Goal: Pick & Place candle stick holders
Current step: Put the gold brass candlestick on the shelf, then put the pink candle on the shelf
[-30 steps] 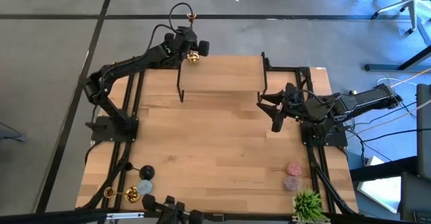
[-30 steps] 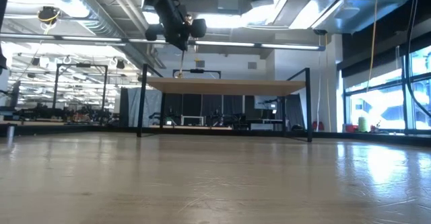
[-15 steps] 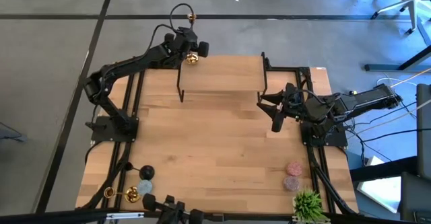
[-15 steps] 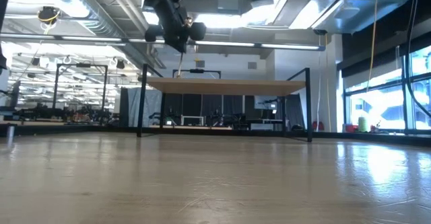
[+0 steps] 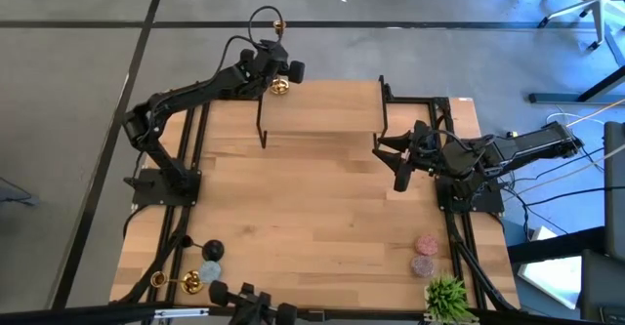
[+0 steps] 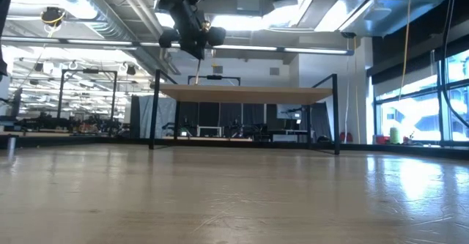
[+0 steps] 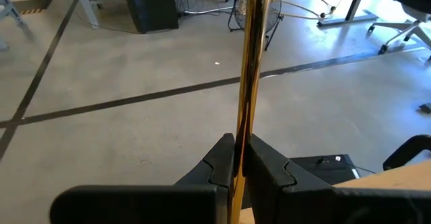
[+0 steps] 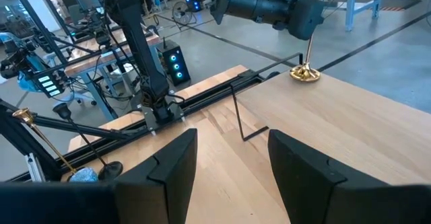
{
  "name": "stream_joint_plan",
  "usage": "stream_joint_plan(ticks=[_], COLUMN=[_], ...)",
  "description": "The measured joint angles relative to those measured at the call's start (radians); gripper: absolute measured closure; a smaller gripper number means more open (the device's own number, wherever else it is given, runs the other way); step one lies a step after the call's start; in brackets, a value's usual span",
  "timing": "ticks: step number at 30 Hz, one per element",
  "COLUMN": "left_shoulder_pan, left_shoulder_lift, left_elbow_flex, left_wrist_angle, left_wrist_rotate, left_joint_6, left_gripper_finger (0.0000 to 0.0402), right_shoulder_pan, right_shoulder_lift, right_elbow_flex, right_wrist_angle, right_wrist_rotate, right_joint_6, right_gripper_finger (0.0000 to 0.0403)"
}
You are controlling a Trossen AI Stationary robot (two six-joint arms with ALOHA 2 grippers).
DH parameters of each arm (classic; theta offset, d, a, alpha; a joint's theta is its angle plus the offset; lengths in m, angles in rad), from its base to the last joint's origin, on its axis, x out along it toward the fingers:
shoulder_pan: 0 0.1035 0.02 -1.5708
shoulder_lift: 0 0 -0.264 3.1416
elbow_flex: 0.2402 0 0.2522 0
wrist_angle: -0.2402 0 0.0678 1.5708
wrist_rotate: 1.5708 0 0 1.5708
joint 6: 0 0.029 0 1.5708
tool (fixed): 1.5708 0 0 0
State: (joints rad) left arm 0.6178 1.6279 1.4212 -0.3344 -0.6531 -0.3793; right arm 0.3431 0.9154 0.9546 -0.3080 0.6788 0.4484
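Note:
One gold candle stick holder (image 5: 278, 83) stands upright at the far left corner of the raised wooden shelf (image 5: 322, 105). Its round base (image 8: 304, 72) is on the shelf top and its thin stem (image 7: 252, 62) rises through my left gripper (image 5: 276, 64), which is shut on it. A second gold candle stick holder (image 5: 179, 282) stands upright at the table's near left corner. My right gripper (image 5: 393, 162) hangs open above the table's right side, with nothing between its fingers (image 8: 172, 163). My left gripper pinches the candle stick holder's stem (image 7: 240, 158) between its two fingers, about halfway up. The fingers come from the table's left, nearly level with a slight downward slant, and lie across the stem. The holder stands upright, its base on the shelf's far left corner.
The shelf stands on thin black legs (image 5: 262, 130) at the table's far middle. Two pink round things (image 5: 424, 254) and a green plant (image 5: 446, 296) sit near right. A black candle stick holder and a light blue thing (image 5: 210, 271) sit near left.

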Motion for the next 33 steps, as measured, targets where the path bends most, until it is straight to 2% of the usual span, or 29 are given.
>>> stream_joint_plan(ticks=[7,15,25,33], left_shoulder_pan=[-0.001,-0.010,-0.028,-0.030], left_shoulder_lift=[0.000,-0.002,-0.043,-0.120], left_elbow_flex=[0.001,0.001,0.001,0.001], left_wrist_angle=[-0.013,-0.123,-0.152,-0.267], left_wrist_rotate=[0.025,0.049,0.023,0.028], left_joint_6=[0.012,-0.034,-0.043,-0.119], left_gripper_finger=[0.0367,0.0354,0.0296,0.0246], right_shoulder_pan=[0.000,0.000,0.000,0.000], right_shoulder_lift=[0.000,0.000,0.000,0.000], right_elbow_flex=[0.000,0.000,0.000,0.000], right_wrist_angle=[0.000,0.000,-0.003,-0.006], right_wrist_rotate=[0.000,0.000,0.000,0.000], right_joint_6=[0.000,0.000,0.000,-0.001], right_gripper_finger=[0.0215,0.0215,0.0215,0.0215])
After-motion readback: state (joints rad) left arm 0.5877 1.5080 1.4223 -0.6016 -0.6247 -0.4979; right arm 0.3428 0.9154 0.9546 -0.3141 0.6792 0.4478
